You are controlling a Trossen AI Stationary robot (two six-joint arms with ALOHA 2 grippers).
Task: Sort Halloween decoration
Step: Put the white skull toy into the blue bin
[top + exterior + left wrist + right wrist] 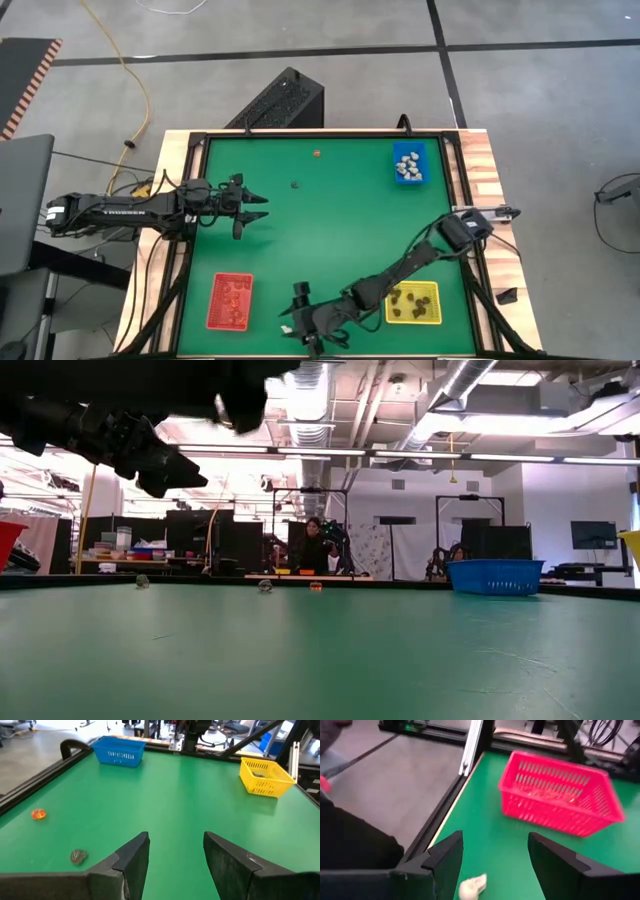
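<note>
Sorting is nearing completion | two trinkets, one orange (317, 154) and one dark (295, 184), are lying at 12 o'clock on the green bench (330, 240) | a cream trinket (472, 886) is lying beneath the wide right gripper (492, 870) | left gripper (175, 862) is hovering parted, empty, at 9 o'clock.

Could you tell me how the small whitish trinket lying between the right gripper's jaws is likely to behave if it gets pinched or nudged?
The whitish trinket looks tiny and lumpy, so it is probably light and may skid on the smooth green mat. Its uneven shape suggests it could twist or pop out between the right gripper's open jaws.

Three trays – one red (230, 301), one yellow (412, 302), one blue (408, 163). Loose trinkets on the mat – one orange (317, 154), two dark (295, 184), one cream (472, 886).
</note>
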